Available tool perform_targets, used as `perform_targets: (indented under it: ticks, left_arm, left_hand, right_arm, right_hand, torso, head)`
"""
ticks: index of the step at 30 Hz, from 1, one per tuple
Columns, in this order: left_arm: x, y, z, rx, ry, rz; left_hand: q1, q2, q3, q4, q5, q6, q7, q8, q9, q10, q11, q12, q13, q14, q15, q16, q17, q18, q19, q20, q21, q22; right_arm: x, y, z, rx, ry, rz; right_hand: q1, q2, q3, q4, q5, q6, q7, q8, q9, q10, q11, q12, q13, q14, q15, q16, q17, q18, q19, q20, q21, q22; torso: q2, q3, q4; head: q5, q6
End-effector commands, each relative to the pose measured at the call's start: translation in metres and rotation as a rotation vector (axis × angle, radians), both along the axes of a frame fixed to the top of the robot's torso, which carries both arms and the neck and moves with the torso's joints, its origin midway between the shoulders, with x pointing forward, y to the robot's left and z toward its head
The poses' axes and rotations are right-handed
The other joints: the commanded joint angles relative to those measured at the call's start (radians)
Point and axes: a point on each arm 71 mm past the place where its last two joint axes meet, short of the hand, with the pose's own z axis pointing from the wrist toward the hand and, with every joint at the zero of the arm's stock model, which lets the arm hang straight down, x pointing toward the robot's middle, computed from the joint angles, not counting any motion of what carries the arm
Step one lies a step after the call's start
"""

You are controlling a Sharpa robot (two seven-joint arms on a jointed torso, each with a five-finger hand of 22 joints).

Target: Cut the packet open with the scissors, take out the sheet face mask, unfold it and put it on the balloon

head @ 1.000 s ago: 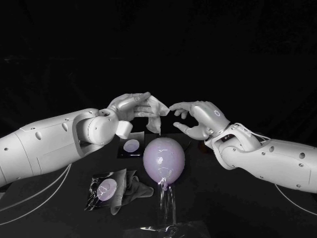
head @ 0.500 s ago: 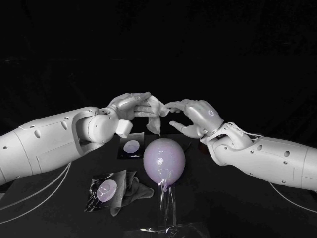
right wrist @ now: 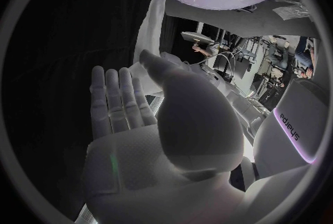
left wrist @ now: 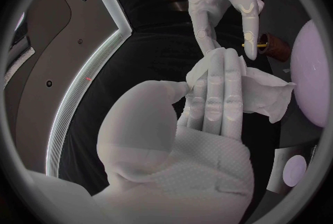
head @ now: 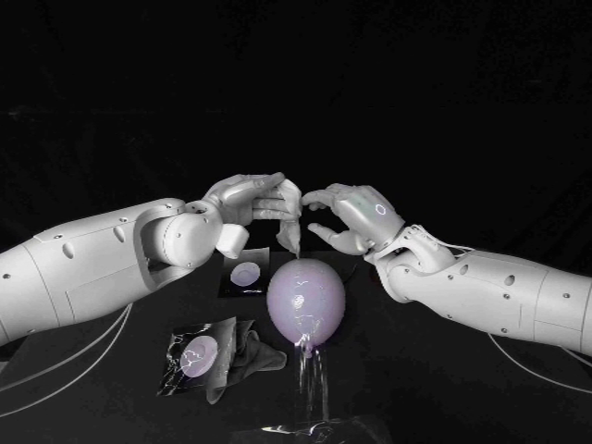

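- The left robot hand (head: 245, 196) (left wrist: 208, 107) is raised above the table (head: 429, 370) and grips the white sheet face mask (head: 287, 211) (left wrist: 267, 93), partly folded, between thumb and fingers.
- The right robot hand (head: 356, 217) (right wrist: 152, 124) holds nothing. Its fingers are apart, with the tips just beside the mask's edge; I cannot tell if they touch it.
- The mask hangs just above the balloon (head: 305, 296), which stands between both arms.
- The cut packet (head: 205, 353) lies on the table, near the left arm.
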Motion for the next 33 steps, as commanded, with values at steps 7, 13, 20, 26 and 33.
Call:
perform_targets:
  ticks: [7,13,20,26,33]
  left_arm:
    - [-0.002,-0.003,0.003,-0.007,-0.005,-0.038]
    - [-0.002,-0.003,0.003,-0.008,-0.005,-0.042]
    - [-0.002,-0.002,0.003,-0.008,-0.006,-0.041]
    - [-0.002,0.000,0.003,-0.009,-0.010,-0.039]
    - [-0.001,0.003,0.003,-0.006,-0.016,-0.033]
  left_hand:
    - [0.011,0.002,-0.001,-0.006,0.004,0.007,-0.003,0.004,0.000,0.004,-0.003,-0.006,-0.002,0.009,0.002,0.007,0.003,0.014,0.008,0.001,0.006,0.002]
    - [0.011,0.002,-0.001,-0.007,0.004,0.007,-0.004,0.004,0.000,0.005,-0.003,-0.007,-0.002,0.011,0.002,0.007,0.004,0.014,0.009,0.001,0.006,0.003]
    - [0.011,0.001,-0.001,-0.007,0.004,0.007,-0.004,0.003,0.000,0.005,-0.004,-0.007,-0.002,0.012,0.001,0.008,0.005,0.014,0.011,0.000,0.007,0.003]
    - [0.011,0.001,-0.001,-0.007,0.004,0.008,-0.004,0.003,0.000,0.005,-0.004,-0.008,-0.002,0.014,0.001,0.009,0.006,0.014,0.012,0.000,0.008,0.003]
    - [0.011,0.001,-0.001,-0.007,0.004,0.008,-0.004,0.003,0.000,0.006,-0.004,-0.008,-0.002,0.014,0.001,0.009,0.007,0.014,0.012,0.000,0.009,0.004]
  right_arm:
    - [0.000,-0.003,0.006,0.049,-0.093,-0.012]
    - [0.003,-0.004,0.007,0.068,-0.073,-0.048]
    - [0.005,-0.013,0.007,0.122,-0.009,-0.097]
    - [0.005,-0.030,0.007,0.290,0.217,-0.154]
    - [0.003,-0.042,-0.003,0.444,0.650,-0.123]
  right_hand:
    - [0.012,0.014,-0.060,-0.008,-0.001,-0.075,0.028,0.246,0.136,0.013,-0.014,0.261,0.108,0.057,-0.026,0.167,0.033,0.004,0.080,-0.022,0.038,0.021]
    - [0.003,0.023,-0.091,0.000,-0.006,-0.172,0.022,0.415,0.220,-0.048,-0.016,0.491,0.228,0.081,-0.046,0.314,0.079,-0.004,0.128,-0.048,0.105,0.090]
    - [-0.017,0.024,-0.075,0.017,-0.002,-0.192,-0.001,0.497,0.208,-0.016,-0.053,0.712,0.317,0.213,-0.085,0.522,0.139,-0.001,0.218,-0.089,0.271,0.255]
    - [-0.050,0.028,0.070,0.065,0.034,-0.065,-0.018,0.326,0.025,0.233,-0.074,0.864,0.580,0.514,-0.110,0.665,0.441,-0.013,0.301,-0.111,0.501,0.431]
    - [-0.153,0.037,0.091,0.163,0.025,0.052,-0.039,0.164,-0.083,0.565,-0.093,1.070,1.015,0.883,-0.132,0.803,0.993,-0.104,0.578,-0.130,1.088,0.677]
  torso:
    - [-0.001,0.0003,-0.0015]
    - [-0.001,0.0004,0.0003]
    - [-0.001,0.0002,-0.0011]
    - [-0.002,0.0007,-0.0009]
    - [-0.001,0.0012,-0.0013]
  head:
    - [-0.001,0.003]
    - [-0.005,0.007]
    - [-0.008,0.010]
    - [-0.007,0.009]
    - [-0.003,0.014]
